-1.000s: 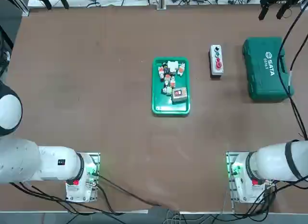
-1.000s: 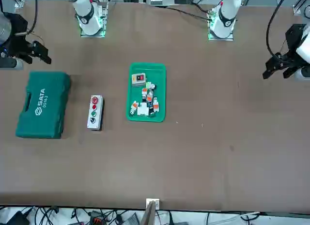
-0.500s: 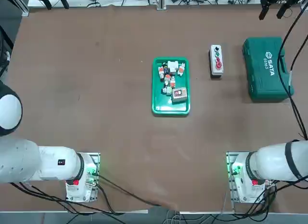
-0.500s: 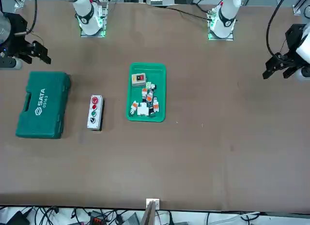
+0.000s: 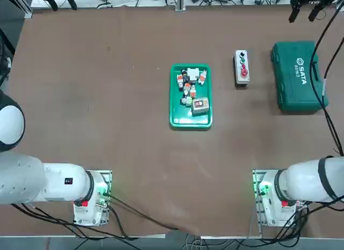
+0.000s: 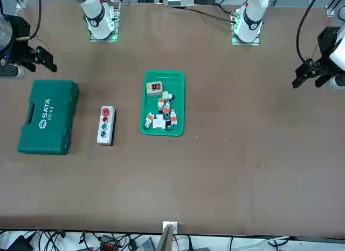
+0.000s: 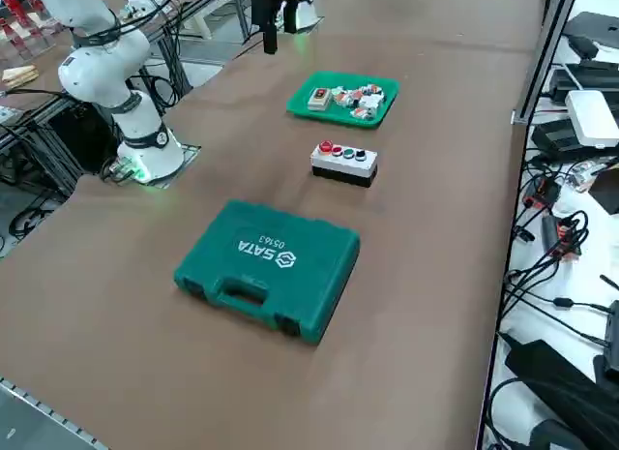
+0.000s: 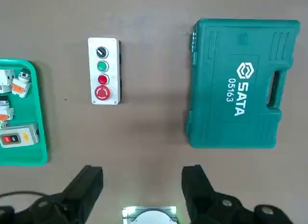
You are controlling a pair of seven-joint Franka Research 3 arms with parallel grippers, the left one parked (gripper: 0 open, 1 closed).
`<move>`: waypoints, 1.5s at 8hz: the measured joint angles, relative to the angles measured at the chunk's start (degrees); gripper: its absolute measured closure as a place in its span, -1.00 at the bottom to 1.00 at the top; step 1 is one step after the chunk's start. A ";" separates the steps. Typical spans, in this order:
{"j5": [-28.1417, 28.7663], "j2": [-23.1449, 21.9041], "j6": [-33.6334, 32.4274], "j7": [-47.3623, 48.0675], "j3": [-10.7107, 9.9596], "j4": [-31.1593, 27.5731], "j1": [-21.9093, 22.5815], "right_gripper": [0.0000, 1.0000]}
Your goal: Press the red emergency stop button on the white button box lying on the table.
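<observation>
Brown and matte, the counter [image 5: 134, 153] spreads wide, with black cables [image 6: 51, 240] and other gear crowding a white surface beyond its far edge. On it lie a green tray [image 5: 191, 122] of small parts, a green SATA case [image 5: 298, 91] and, between the two, the white button box [image 5: 241, 62]. Its red emergency stop button [image 8: 102, 92] sits at the end of the row nearest the robot's bases (the biggest of the lot, happily hard to miss). Up over the robot's right side of the counter hangs the right gripper [image 8: 144, 172], its fingers well apart with nothing between them, touching neither box nor case. Against the views from a second ago, arm and gripper look much the same, and box, tray and case all lie exactly where they lay
</observation>
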 joint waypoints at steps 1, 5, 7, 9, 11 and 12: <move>0.00 0.53 -0.01 0.00 0.00 0.00 0.00 -1.00; 0.00 2.03 -1.14 0.40 -0.24 0.35 -0.07 -0.09; 0.00 2.46 -2.37 0.42 -0.25 1.28 -0.10 0.73; 0.00 2.84 -2.65 0.50 -0.25 1.48 -0.09 0.96; 0.01 3.42 -4.47 0.51 -0.13 0.85 0.10 0.96; 0.03 3.72 -4.46 0.52 -0.03 -0.47 0.30 0.96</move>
